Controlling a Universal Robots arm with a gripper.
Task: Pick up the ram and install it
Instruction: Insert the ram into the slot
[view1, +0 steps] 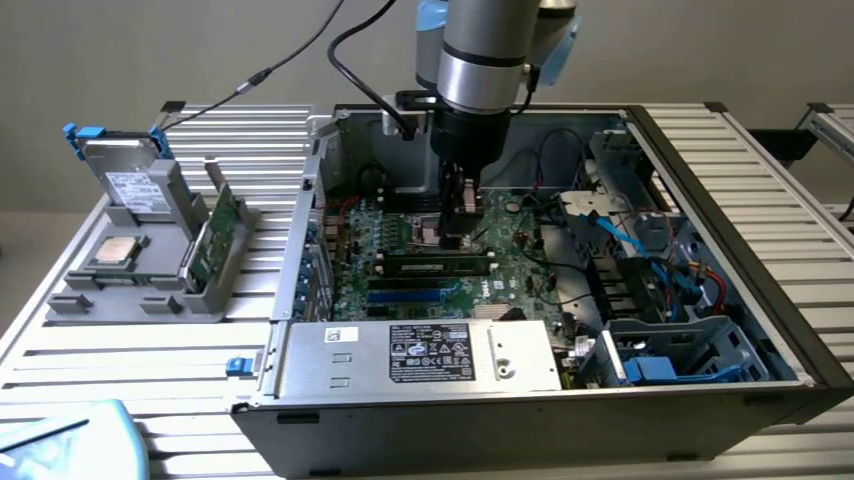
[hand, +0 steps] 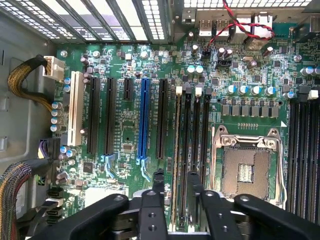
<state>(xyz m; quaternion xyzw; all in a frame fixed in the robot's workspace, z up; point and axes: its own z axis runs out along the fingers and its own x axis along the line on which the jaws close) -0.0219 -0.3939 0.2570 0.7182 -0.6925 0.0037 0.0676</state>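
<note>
The ram (hand: 177, 145) stands edge-up in a black motherboard slot beside the empty CPU socket (hand: 245, 167). In the exterior view the ram (view1: 434, 265) is a dark strip with a pale label in the middle of the board. My gripper (view1: 461, 238) reaches down into the open computer case (view1: 747, 180) just above it. In the wrist view my gripper (hand: 175, 182) straddles the stick. One of its black fingers (hand: 159, 182) is on each side, with a small gap to the ram on both, so the gripper is open around it.
Empty black slots (hand: 192, 140) lie beside the ram, and a blue slot (hand: 144, 120) sits further off. The power supply (view1: 420, 355) lies in front, with cables (view1: 641, 230) on the exterior view's right. A grey rack (view1: 120, 290) outside the case holds a hard drive (view1: 127, 185), a CPU (view1: 114, 252) and a green board (view1: 220, 240).
</note>
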